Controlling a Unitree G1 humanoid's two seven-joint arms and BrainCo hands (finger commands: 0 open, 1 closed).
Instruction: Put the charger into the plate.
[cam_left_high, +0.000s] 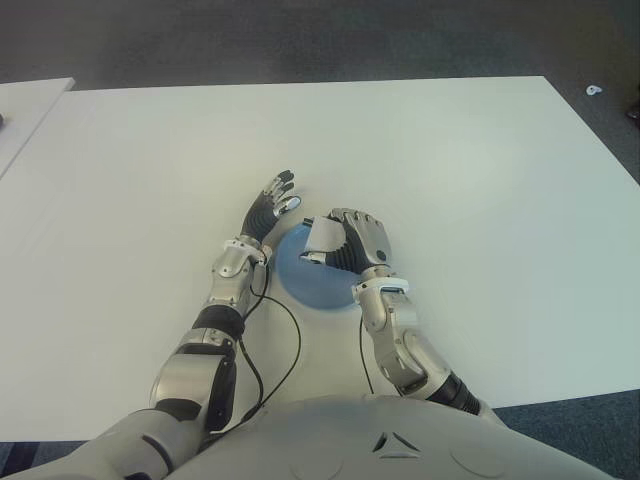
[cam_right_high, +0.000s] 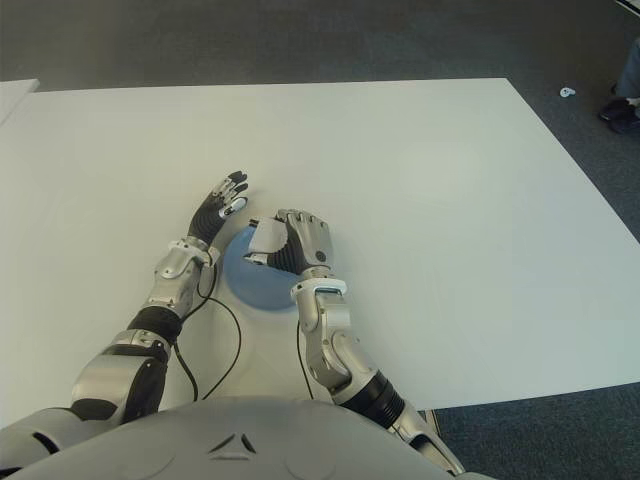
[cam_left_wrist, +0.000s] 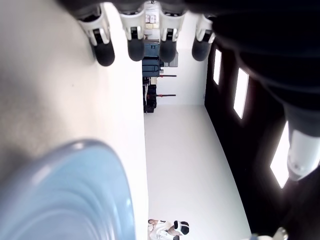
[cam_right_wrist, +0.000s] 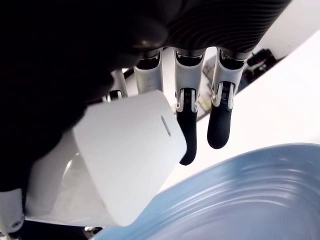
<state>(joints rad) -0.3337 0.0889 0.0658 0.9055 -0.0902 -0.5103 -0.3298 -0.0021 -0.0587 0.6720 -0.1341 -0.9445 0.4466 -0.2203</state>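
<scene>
My right hand (cam_left_high: 352, 243), centre of the eye view, has its fingers curled around the smooth white plastic block charger (cam_left_high: 321, 240), holding it over the round pale-blue ribbed plate (cam_left_high: 310, 285). I can't tell whether charger and plate touch. In the right wrist view the charger (cam_right_wrist: 125, 155) is a rounded-edge block, long axis running diagonally from lower left to upper right of the frame, with a small slot on the end face toward my fingertips (cam_right_wrist: 187, 145). That end hangs just over the plate rim (cam_right_wrist: 240, 165). My left hand (cam_left_high: 270, 208) shows just left of the plate, above the white matte bench (cam_left_high: 480, 180), with its fingers spread straight, holding nothing. I can't tell whether it touches the bench.
</scene>
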